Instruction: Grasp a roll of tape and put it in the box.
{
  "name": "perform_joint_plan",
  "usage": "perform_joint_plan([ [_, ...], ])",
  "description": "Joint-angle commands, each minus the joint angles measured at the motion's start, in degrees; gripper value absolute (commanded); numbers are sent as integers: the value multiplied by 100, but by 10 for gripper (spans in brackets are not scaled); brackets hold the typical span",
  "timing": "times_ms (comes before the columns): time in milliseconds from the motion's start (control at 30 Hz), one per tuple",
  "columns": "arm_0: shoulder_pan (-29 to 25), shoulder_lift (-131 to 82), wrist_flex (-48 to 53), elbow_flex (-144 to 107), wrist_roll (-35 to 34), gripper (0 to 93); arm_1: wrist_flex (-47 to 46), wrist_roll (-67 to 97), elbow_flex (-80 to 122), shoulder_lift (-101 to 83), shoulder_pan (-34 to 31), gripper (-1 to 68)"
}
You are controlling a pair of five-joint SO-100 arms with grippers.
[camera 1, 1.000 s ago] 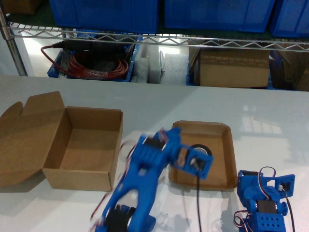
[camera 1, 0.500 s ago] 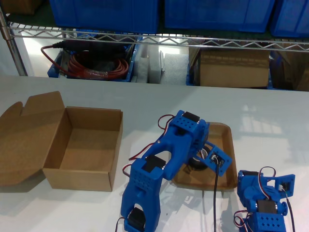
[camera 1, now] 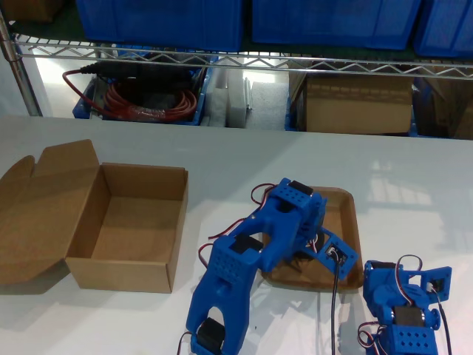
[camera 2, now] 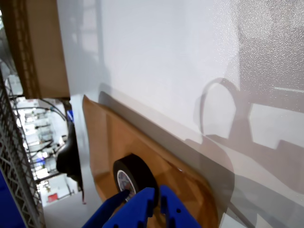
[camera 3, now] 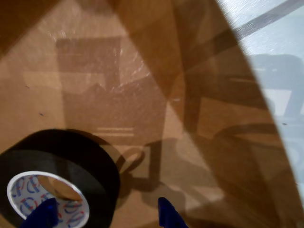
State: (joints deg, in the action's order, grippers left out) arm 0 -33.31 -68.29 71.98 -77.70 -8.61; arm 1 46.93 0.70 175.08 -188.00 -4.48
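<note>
The roll of tape (camera 3: 71,152), black with a pale printed core, lies in a shallow brown tray (camera 3: 142,71). My second gripper (camera 3: 107,216) is open over it, with one blue fingertip (camera 3: 45,213) in the core and the other outside the roll's wall. In the exterior view the second arm (camera 1: 284,222) leans over the tray (camera 1: 347,222) and hides most of the roll. The box (camera 1: 122,274) stands open at the exterior view's left, with its lid flap (camera 1: 44,207) folded back. My first gripper (camera 2: 145,206) looks shut and empty, apart from the roll of tape (camera 2: 135,173). The first arm (camera 1: 405,299) sits folded at the exterior view's lower right.
A wire shelf runs along the back with blue bins (camera 1: 162,18), a coil of red cable (camera 1: 148,100) and a closed brown carton (camera 1: 358,103). White table (camera 1: 222,159) shows between the box and the tray.
The second arm has swung over the tray and lowered its wrist, and now covers the roll in the exterior view. The first arm has stayed still.
</note>
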Motion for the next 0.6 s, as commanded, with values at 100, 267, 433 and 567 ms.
perform_joint_plan([
  [100,-53,255,-97,580,97,223,-26,-18,79,-35,-18,3],
  [267,-158,527,-396,896,70,-3,-26,-18,79,-35,-18,3],
  [433,-211,606,-510,967,44,-3,-26,-18,79,-35,-18,3],
  [567,-141,387,-510,932,53,-3,-26,-18,79,-35,-18,3],
])
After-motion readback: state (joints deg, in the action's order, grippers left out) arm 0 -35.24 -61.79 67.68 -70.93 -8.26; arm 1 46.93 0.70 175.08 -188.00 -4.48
